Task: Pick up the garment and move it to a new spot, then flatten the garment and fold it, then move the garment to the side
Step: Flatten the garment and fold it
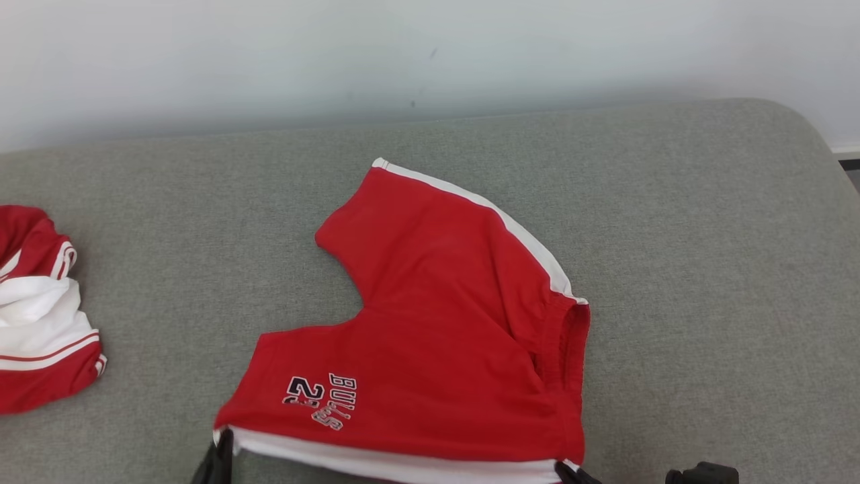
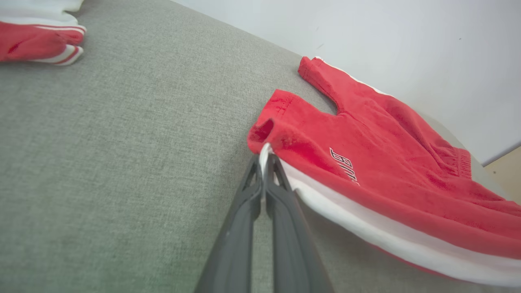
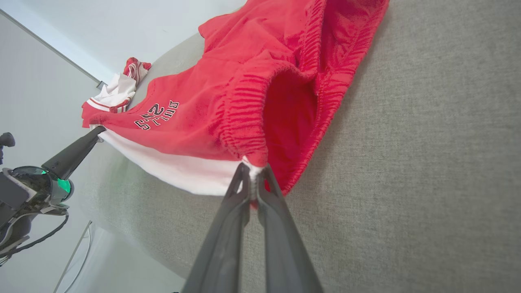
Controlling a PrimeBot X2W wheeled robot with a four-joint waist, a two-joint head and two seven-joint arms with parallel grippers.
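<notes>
A: What is the setting?

B: A broad grey fabric-covered surface [image 1: 201, 269] with a pale wall [image 1: 403, 54] behind it, at 12 o'clock in the head view.

A: Where is the garment [image 1: 437, 323]?

B: On the surface, from the middle of the head view down to 6 o'clock. It is a pair of red shorts lying mostly flat. One leg points toward 11 o'clock and the other toward 8 o'clock. The elastic waistband [image 1: 564, 349] is on the 3 o'clock side. A "BULLS 23" print [image 1: 322, 396] sits on the nearer leg, and a white stripe [image 1: 376, 460] runs along the edge at 6 o'clock.

A: What about the left end effector [image 2: 264, 156]?

B: It is clenched on the garment, and its two dark fingers [image 2: 244, 211] pinch the white-striped hem corner at about 7 o'clock of the shorts.

A: And the right end effector [image 3: 253, 171]?

B: It is also clenched on the garment. It grips the corner where the white stripe meets the waistband, at about 5 o'clock of the shorts.

A: So both grip the same edge?

B: Yes. The striped edge stretches between them and looks slightly raised off the surface.

A: Is anything else there?

B: A second red and white bundle of clothing [image 1: 40, 316] lies at 9 o'clock, well apart from the shorts.
</notes>
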